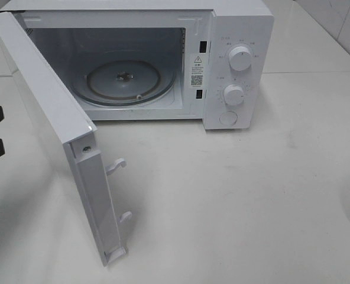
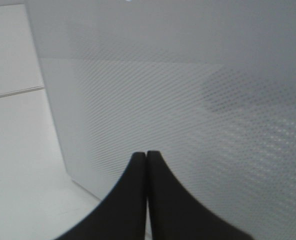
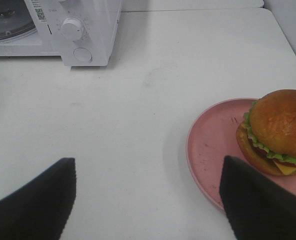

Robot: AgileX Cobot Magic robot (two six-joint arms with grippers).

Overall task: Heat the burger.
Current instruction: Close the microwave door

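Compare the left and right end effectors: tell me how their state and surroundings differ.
The left end effector is shut, its black fingers pressed together; the right end effector stands wide open. The left faces the white microwave's open, dot-patterned door; the right hovers over the white table beside the round pink plate bearing the golden-bun burger. Neither holds anything.

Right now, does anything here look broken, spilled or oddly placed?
Nothing stands out. The microwave door hangs wide open and its glass turntable is bare, while the burger sits intact on its pink plate on the table.
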